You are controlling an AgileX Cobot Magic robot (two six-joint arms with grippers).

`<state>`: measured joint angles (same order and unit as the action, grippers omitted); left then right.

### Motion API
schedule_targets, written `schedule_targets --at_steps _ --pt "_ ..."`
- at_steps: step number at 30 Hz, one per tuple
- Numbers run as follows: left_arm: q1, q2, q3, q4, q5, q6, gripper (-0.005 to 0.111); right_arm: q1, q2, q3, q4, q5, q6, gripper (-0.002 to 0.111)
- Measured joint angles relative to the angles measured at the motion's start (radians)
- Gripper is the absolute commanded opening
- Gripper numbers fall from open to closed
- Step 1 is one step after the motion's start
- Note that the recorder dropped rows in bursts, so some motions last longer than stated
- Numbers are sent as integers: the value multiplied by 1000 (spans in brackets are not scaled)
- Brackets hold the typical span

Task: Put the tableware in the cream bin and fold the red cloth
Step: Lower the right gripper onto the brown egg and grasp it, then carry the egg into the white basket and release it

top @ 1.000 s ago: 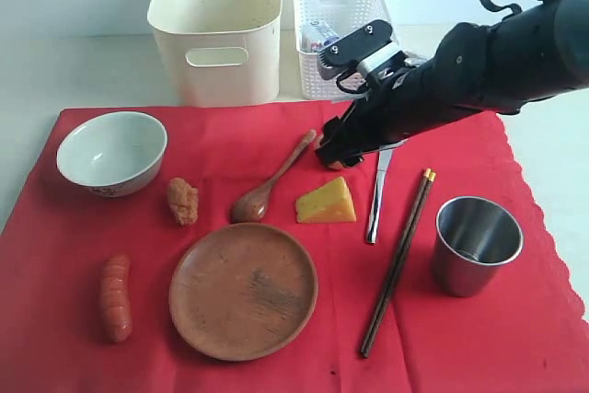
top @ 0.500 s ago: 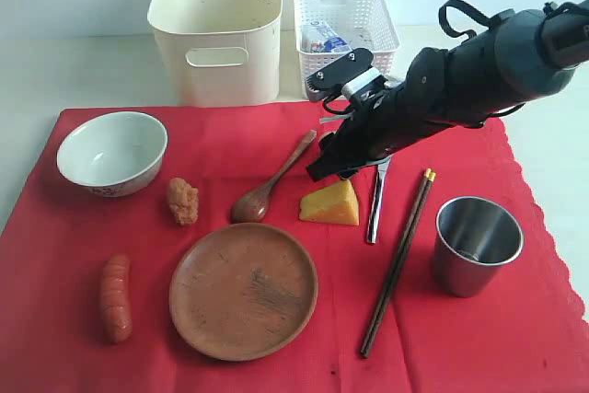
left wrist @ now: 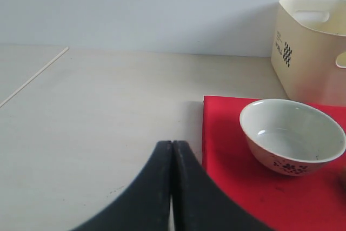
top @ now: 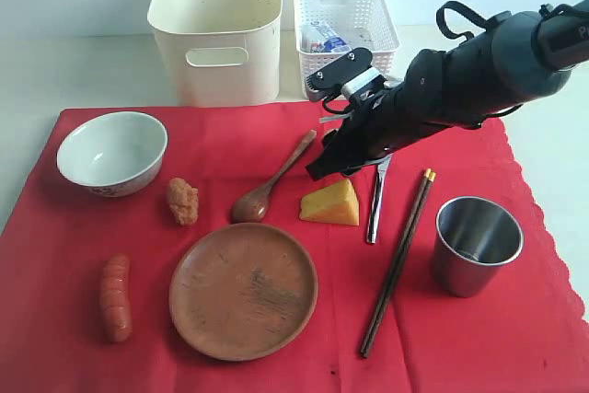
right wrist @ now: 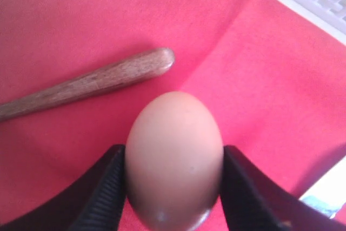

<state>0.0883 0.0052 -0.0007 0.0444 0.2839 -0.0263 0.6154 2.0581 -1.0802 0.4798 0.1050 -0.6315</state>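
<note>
1. Closing on the egg (right wrist: pixel 174 155) is what has just changed. A second ago the right jaws stand wider around it; now the right wrist view shows them pinching the egg, one pad against each side.
2. The right arm (top: pixel 460 80) has also come a little lower and toward the middle of the counter. Its jaws now sit between the handle of the wooden spoon (top: pixel 271 180) and the cheese (top: pixel 330 203), near both.
3. I cannot tell whether the egg already hangs free of the red cloth (top: pixel 515 338) or rests on it.
4. The left jaws are pressed together and hold nothing. They hover over bare counter just beside the left edge of the cloth, near the white bowl (left wrist: pixel 292 133).
5. The tableware has not moved in this second. The bowl, the spoon, the wooden plate (top: pixel 243 290), the knife (top: pixel 377 200), the chopsticks (top: pixel 398 260) and the steel cup (top: pixel 476 244) all lie on the cloth. None of it shows inside the cream bin (top: pixel 216 29), which stands at the back edge of the counter.
6. My judgement is that the egg is food, so this grip only clears the cloth. The egg probably goes to the white lattice basket (top: pixel 345 34) beside the bin.
7. The main work is therefore not yet begun, and the folding must wait until the cloth is bare. The egg is smooth and round, so it may slip from the jaws.
</note>
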Motion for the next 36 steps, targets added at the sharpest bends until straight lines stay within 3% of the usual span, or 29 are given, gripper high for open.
schedule_targets --at_steps 36 --pt "0 0 0 0 0 0 1 0 -138 0 10 101 39 0"
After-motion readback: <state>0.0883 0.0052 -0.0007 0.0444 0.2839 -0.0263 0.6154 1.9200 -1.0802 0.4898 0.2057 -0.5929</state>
